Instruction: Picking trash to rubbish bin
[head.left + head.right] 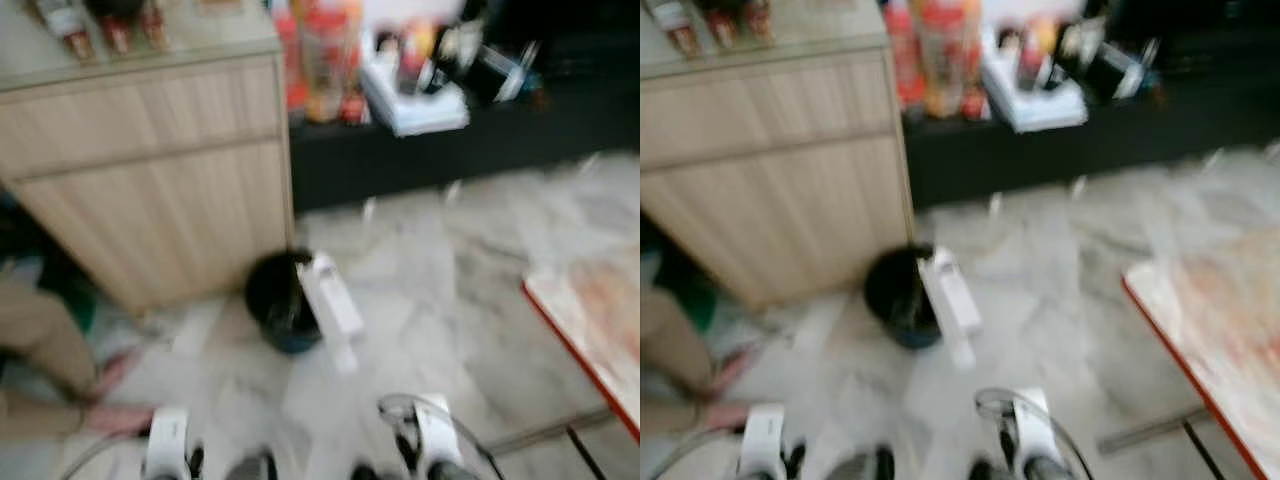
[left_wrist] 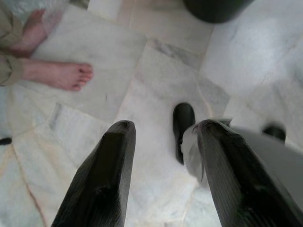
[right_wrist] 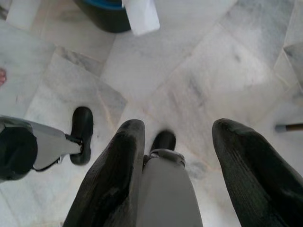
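A small black rubbish bin point(image 1: 275, 300) stands on the marble floor by the corner of a wooden cabinet. A long white piece of trash point(image 1: 330, 305) leans over its rim and sticks out toward me; in the right wrist view the trash point(image 3: 139, 14) overlaps the bin point(image 3: 102, 16). Both arms hang low at my sides. My left gripper point(image 2: 165, 125) is open above bare floor with nothing between its fingers. My right gripper point(image 3: 180, 125) is open too, over my own leg and foot.
A light wooden cabinet point(image 1: 150, 170) stands at the left, a low black shelf point(image 1: 420, 140) crowded with bottles at the back. A red-edged surface point(image 1: 590, 320) juts in at the right. A person's bare feet point(image 2: 61, 75) rest on the floor to my left.
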Motion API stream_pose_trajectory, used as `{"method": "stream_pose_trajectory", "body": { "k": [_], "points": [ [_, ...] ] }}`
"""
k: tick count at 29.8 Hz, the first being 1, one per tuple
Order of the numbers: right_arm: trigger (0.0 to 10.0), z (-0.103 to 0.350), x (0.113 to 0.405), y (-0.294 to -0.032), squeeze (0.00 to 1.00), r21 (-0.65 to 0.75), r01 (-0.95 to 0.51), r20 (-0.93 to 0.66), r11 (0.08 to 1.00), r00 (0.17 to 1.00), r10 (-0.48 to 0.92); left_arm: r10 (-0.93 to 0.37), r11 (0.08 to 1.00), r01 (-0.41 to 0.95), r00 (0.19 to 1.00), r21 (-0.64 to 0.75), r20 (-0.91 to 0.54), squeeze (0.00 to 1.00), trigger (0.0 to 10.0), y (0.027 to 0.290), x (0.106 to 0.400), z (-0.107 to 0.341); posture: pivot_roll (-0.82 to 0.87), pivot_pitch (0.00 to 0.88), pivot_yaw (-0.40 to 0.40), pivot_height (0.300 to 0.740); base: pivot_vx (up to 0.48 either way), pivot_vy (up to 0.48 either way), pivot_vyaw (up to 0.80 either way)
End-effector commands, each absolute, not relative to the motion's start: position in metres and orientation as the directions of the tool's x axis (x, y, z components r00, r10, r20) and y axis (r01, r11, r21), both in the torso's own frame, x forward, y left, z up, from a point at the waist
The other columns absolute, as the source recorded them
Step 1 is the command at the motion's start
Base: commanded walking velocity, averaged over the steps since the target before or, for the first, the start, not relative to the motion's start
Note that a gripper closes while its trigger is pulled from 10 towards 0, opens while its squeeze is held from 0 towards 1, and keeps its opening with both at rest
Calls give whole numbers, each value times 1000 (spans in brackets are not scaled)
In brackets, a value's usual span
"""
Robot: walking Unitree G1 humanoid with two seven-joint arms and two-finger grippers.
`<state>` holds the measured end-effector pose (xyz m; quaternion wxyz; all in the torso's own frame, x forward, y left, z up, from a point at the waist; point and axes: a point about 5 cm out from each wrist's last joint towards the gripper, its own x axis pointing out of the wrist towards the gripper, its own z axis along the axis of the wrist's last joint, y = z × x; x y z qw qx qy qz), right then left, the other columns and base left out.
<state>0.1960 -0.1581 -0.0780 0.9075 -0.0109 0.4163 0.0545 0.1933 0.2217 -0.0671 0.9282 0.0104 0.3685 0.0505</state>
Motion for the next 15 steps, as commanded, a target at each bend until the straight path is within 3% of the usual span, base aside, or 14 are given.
{"method": "stream_pose_trajectory", "body": {
  "k": [1,15],
  "points": [
    [10000,-81,191,-164,0,17,-94,-771,995,632,73,103,994,-104,694,41,-713,0,10000,220,182,-74,126,181,-26,740,-247,0,0],
    [10000,-81,189,-164,0,18,-92,-772,996,631,72,101,994,-105,691,40,-716,0,10000,220,182,-74,123,181,-24,740,-249,0,0]
  ]
}}
